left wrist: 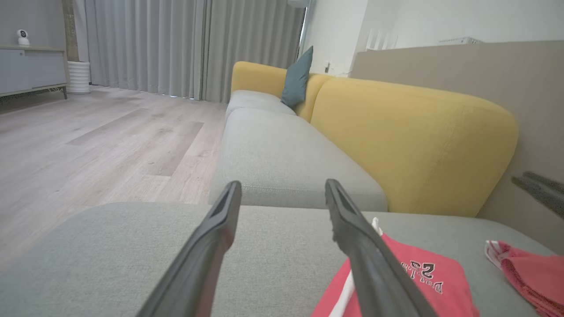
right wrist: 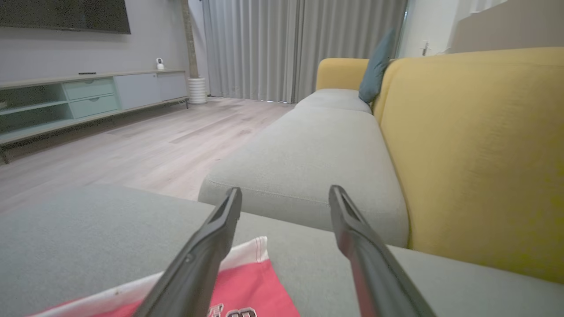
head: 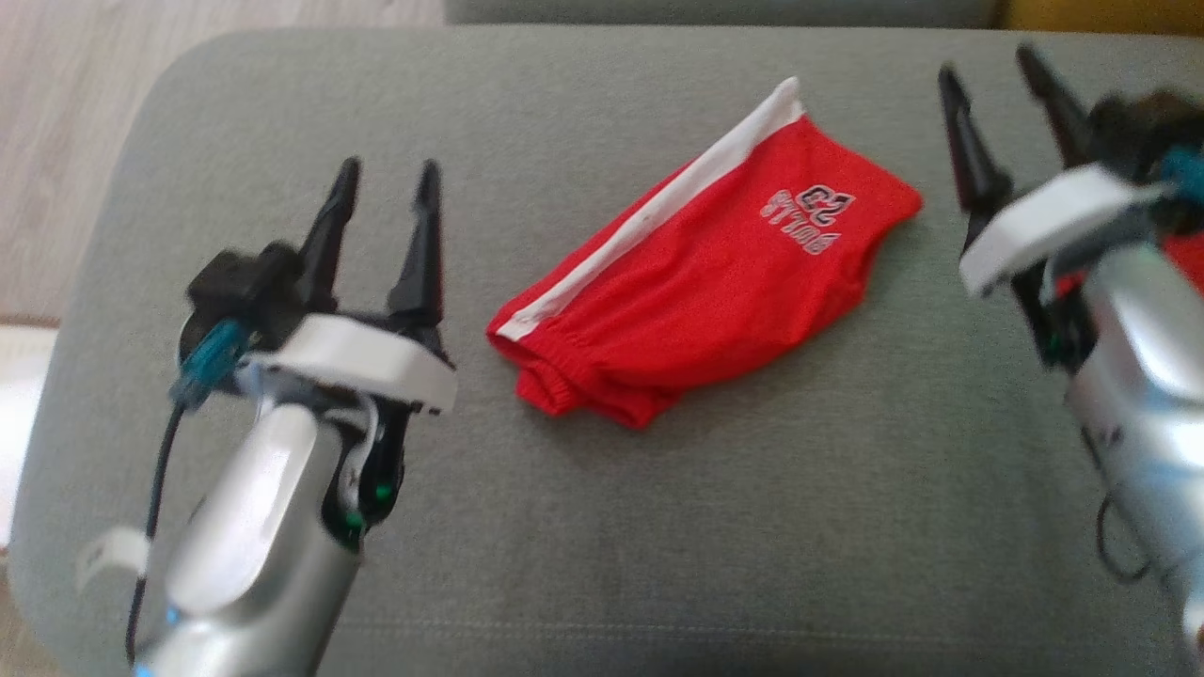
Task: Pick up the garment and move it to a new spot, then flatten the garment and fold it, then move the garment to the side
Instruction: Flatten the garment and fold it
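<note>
Folded shorts [head: 696,273] are lying on the sofa cushion [head: 752,527] near its far edge. Left gripper [head: 389,167] and right gripper [head: 988,64] are flanking them, jaws apart; moving them aside looks next, needing a grasp.

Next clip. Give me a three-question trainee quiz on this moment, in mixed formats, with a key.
1. True or false: the left pincer is shut on the red shorts.
2. What runs along one edge of the red shorts? A) a black zip B) a white stripe C) a yellow cord
3. Fill in: in the head view the red shorts lie between the left pincer and the right pincer, on the grey ___.

Key
1. False: both pincers are open and clear of the shorts.
2. B
3. sofa cushion
</note>
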{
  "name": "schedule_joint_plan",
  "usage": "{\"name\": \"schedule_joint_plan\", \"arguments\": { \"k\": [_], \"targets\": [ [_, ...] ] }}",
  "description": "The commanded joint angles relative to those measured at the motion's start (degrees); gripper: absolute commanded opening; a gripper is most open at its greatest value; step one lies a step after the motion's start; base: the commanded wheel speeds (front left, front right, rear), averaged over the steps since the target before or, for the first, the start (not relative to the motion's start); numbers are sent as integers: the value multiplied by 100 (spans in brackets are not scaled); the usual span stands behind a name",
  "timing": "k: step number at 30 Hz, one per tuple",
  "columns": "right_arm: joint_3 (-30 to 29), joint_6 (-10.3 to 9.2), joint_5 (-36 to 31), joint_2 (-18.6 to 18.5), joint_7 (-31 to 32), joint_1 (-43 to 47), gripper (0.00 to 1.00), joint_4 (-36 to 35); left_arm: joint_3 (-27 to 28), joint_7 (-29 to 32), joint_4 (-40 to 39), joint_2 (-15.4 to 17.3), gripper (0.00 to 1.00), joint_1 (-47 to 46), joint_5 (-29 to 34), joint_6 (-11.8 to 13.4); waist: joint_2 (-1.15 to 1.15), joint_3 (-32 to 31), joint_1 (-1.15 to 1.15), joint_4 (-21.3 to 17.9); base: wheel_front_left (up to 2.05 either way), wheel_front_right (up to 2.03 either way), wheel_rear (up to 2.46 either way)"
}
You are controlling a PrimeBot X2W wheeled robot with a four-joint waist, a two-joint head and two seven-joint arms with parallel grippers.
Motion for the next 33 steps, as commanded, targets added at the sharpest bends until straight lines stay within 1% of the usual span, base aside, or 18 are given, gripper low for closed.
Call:
{"name": "schedule_joint_plan", "arguments": {
  "k": [1, 6, 8, 11, 13, 16, 19, 23, 26, 29, 30, 33],
  "targets": [
    [-105, 36, -165, 87, -68, 198, 100, -293, 373, -67, -293, 53, 100, 15, 81, 56, 0, -185, 0, -225, 0, 0, 0],
    [-998, 36, -791, 465, -80, 1205, 100, -1173, 965, -68, -661, -156, 100, 708, 334, 91, 0, -308, 0, -525, 0, 0, 0],
    [-1349, 36, -1024, 706, -81, 1592, 100, -1452, 1145, -68, -762, -234, 100, 974, 485, 56, 0, -338, 0, -633, 0, 0, 0],
    [-1759, 36, -1402, 1032, -82, 2089, 100, -1826, 1219, -68, -799, -320, 100, 1330, 828, -55, 0, -361, 0, -715, 0, 0, 0],
    [-1972, 36, -1634, 1211, -82, 2361, 100, -2042, 1265, -68, -794, -397, 100, 1527, 1008, -130, 0, -378, 0, -749, 0, 0, 0],
    [-2130, 36, -1849, 1387, -82, 2711, 100, -2254, 1426, -68, -777, -527, 100, 1770, 1169, -196, 0, -410, 0, -767, 0, 0, 0],
    [-2275, 36, -1978, 1447, -82, 2927, 100, -2400, 1616, -68, -798, -647, 100, 1889, 1245, -255, 0, -397, 0, -744, 0, 0, 0],
    [-2407, 36, -2084, 1490, -32, 3063, 100, -2515, 1685, -68, -805, -735, 100, 1858, 1401, -416, 0, -323, 0, -635, 0, 0, 0],
    [-2469, 36, -2046, 1518, 133, 3066, 100, -2530, 1689, -69, -783, -775, 100, 1773, 1497, -532, 0, -213, 0, -516, 0, 0, 0],
    [-2594, 36, -1806, 1548, 359, 3005, 100, -2465, 1672, -69, -759, -805, 100, 1709, 1543, -589, 0, -70, 0, -358, 0, 0, 0],
    [-2594, 36, -1806, 1548, 359, 3005, 100, -2465, 1672, -69, -759, -805, 100, 1709, 1543, -589, 0, -70, 0, -358, 0, 0, 0],
    [-2729, 36, -1347, 1588, 686, 2842, 100, -2367, 1625, -69, -699, -824, 100, 1663, 1556, -631, 0, 95, 0, -185, 0, 0, 0]
  ]
}}
